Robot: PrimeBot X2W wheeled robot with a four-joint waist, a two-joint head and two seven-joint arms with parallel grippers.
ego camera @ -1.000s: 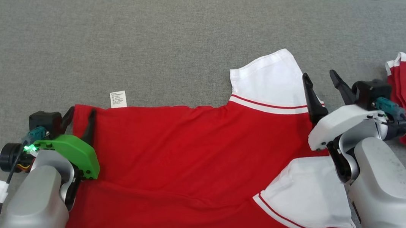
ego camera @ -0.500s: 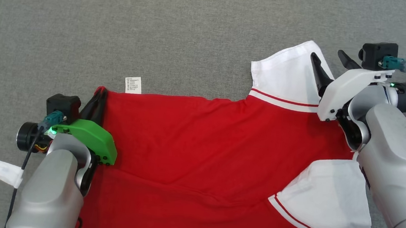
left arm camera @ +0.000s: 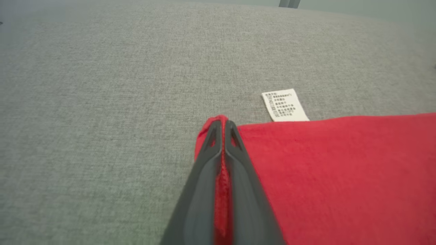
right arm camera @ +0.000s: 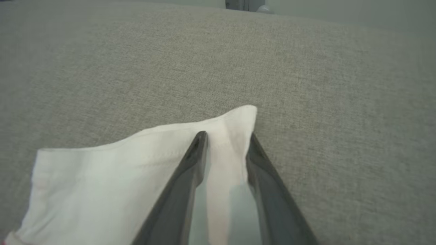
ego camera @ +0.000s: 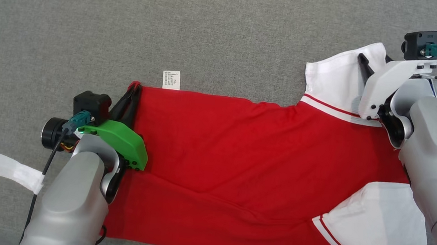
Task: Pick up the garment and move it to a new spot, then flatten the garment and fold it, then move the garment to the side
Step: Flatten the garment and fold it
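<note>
The garment (ego camera: 240, 149) is a red shirt with white sleeves, lying spread on the grey table (ego camera: 172, 18). My left gripper (ego camera: 134, 88) is shut on its red hem corner at the left; in the left wrist view the red fabric (left arm camera: 340, 163) is pinched between the closed fingers of that gripper (left arm camera: 223, 124). My right gripper (ego camera: 373, 60) reaches over the upper white sleeve (ego camera: 334, 80). In the right wrist view its jaws (right arm camera: 226, 136) stand apart, with the outer edge of the white sleeve (right arm camera: 136, 160) lying between them.
A white care label (ego camera: 171, 79) pokes out from the shirt's top edge, close to the left gripper. The second white sleeve (ego camera: 379, 227) lies folded onto the red body at lower right. A white cable tag (ego camera: 12, 167) hangs beside my left forearm.
The head camera has shifted. My left gripper has shut on the hem corner. My right gripper has moved along the sleeve to its outer edge, and its jaws have narrowed a little.
</note>
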